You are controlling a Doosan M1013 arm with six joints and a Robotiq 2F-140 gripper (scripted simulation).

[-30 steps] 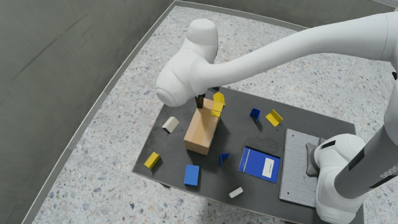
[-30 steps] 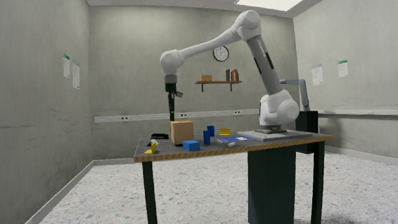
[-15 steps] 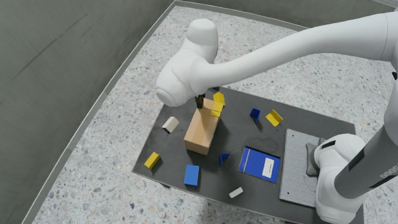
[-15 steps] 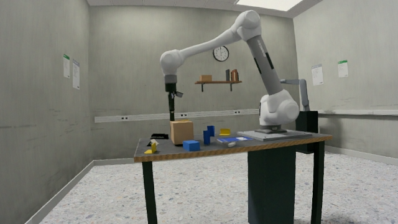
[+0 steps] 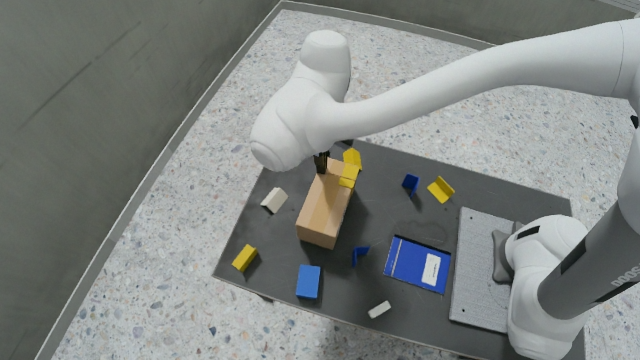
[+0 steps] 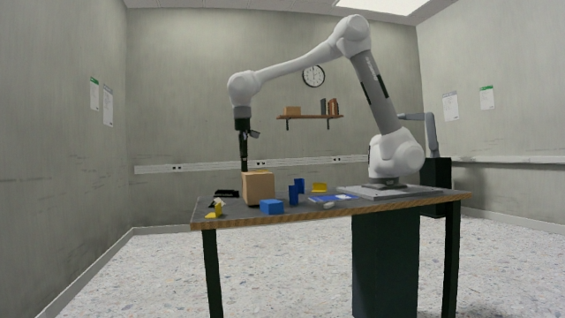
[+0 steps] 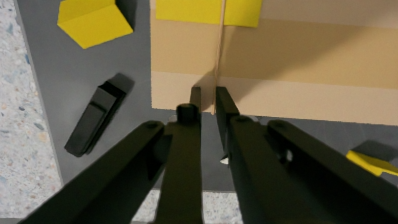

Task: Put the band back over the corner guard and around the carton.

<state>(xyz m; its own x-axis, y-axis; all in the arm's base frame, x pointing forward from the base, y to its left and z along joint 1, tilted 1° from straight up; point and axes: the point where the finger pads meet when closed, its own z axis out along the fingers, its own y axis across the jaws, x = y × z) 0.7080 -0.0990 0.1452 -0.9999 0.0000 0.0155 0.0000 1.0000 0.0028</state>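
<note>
The brown carton (image 5: 324, 207) (image 6: 258, 187) (image 7: 300, 65) stands level on the dark table (image 5: 380, 220). A yellow corner guard (image 5: 348, 175) (image 7: 205, 11) sits on its far top edge. A thin tan band (image 7: 220, 45) runs as a straight line over the guard and across the carton's top, down to my fingertips. My gripper (image 5: 320, 167) (image 6: 243, 168) (image 7: 208, 101) points straight down at the carton's near top edge. Its fingers stand a narrow gap apart, with the band's end at the inner side of the right finger and not pinched.
A second yellow angle piece (image 5: 352, 156) (image 7: 92, 20) and a black bar (image 7: 95, 120) (image 6: 226, 193) lie beside the carton. Blue and yellow blocks and angle pieces (image 5: 308, 281) (image 5: 244, 257) (image 5: 440, 189) (image 5: 411, 183), a blue notebook (image 5: 417, 263) and the arm's grey base plate (image 5: 475, 265) share the table.
</note>
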